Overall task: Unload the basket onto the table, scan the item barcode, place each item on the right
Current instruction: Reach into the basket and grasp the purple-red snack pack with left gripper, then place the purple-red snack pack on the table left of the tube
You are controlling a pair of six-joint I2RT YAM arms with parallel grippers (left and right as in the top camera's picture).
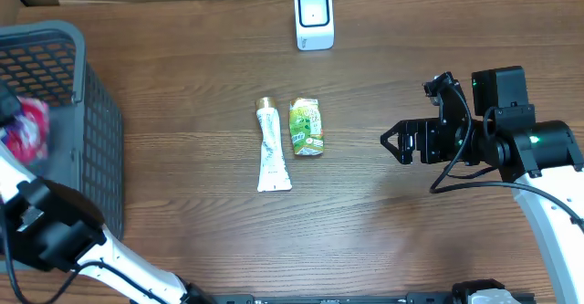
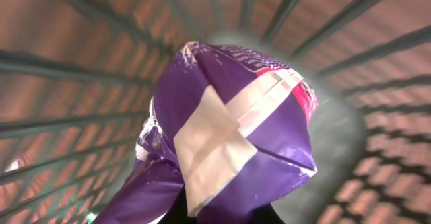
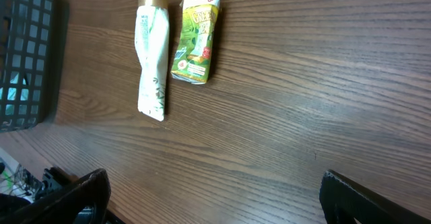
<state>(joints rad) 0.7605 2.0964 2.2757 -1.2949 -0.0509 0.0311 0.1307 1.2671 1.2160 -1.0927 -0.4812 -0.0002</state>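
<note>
Left gripper (image 2: 219, 214) is pinching shut on the near edge of the purple pouch (image 2: 229, 136), down inside the grey basket (image 1: 91, 112) at the scene's far left.

Right gripper (image 1: 394, 142) is hovering wide open and empty at the right, well apart from the white scanner (image 1: 314, 18) on the far side.

Risks:
- The edge grip is looking thin, so the slick foil may slip or swing on lifting.
- The pouch may be snagging the basket wall.
- No barcode is showing, so it may face away from the scanner.

In the wrist view the pouch's long axis is running from the fingers outward, leaning right.
</note>
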